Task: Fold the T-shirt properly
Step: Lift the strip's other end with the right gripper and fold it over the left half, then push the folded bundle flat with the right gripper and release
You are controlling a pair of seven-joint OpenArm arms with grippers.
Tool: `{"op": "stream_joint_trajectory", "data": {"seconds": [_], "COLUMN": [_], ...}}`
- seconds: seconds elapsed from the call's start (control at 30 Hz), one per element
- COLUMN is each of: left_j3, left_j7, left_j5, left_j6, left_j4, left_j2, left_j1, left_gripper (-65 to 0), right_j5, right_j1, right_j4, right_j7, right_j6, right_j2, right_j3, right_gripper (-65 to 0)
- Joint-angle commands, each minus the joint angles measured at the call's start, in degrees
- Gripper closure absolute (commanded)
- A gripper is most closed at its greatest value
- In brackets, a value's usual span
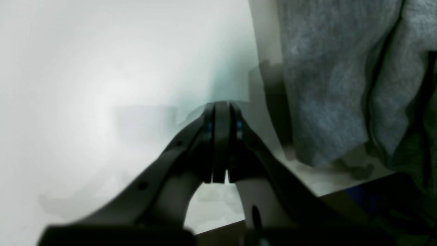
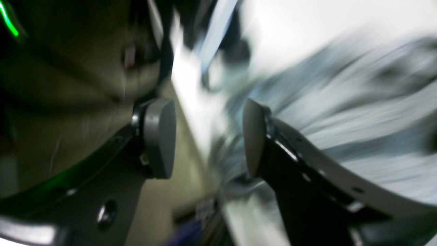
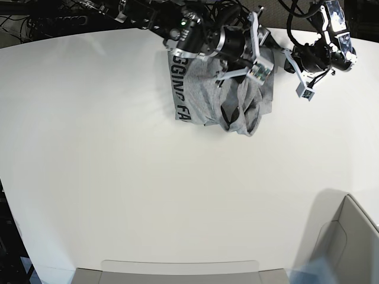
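Two arms up at the desk's (image 3: 89,148) far edge, T-shirt (image 3: 201,97) bunched mid-fold: right gripper (image 3: 256,44) jaws spread wide and empty over it, left gripper (image 3: 304,92) clenched on nothing beside it, needs a fresh hem grab next.

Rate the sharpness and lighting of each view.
Right wrist: heavy motion blur, only the open right gripper reads clearly. Left wrist: soft and hazy, with the table washed out beside the T-shirt. Base: sharp and evenly lit, slight fisheye bowing at the table's edges.
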Motion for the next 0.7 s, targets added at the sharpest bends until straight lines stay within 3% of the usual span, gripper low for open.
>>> {"op": "stream_joint_trajectory", "data": {"seconds": [0.0,0.13,0.23,0.33,0.53,0.67], "left_j3": [-0.1,-0.1,-0.1,0.0,0.1,0.0], "left_j7": [0.9,0.9,0.9,0.9,0.9,0.9], "left_j5": [0.7,0.7,0.7,0.7,0.7,0.7], "left_j6": [-0.1,-0.1,-0.1,-0.1,-0.1,-0.1], "left_j4": [0.3,0.3,0.3,0.3,0.3,0.3], "left_j2": [-0.4,-0.4,-0.4,-0.4,-0.4,-0.4], "left_j1": [0.3,0.4,0.4,0.4,0.4,0.3], "left_gripper": [0.0,0.0,0.0,0.0,0.0,0.0], "right_j5": [0.0,0.1,0.1,0.1,0.5,0.5], "right_j1": [-0.8,-2.1,-3.6,-4.0,-0.5,3.3], "right_j4": [2.3,2.1,2.0,1.5,-6.6,-15.6], "right_j7": [1.1,1.0,1.2,1.2,1.0,1.1], "right_j6": [-0.4,-5.4,-8.4,-11.2,-11.6,-11.5], "right_j2": [-0.5,-0.4,1.8,1.9,1.5,-1.8], "right_j3": [2.9,10.6,13.1,16.0,16.8,16.7], "right_gripper": [-31.4,-28.4,-15.2,-1.4,0.0,0.0]}}
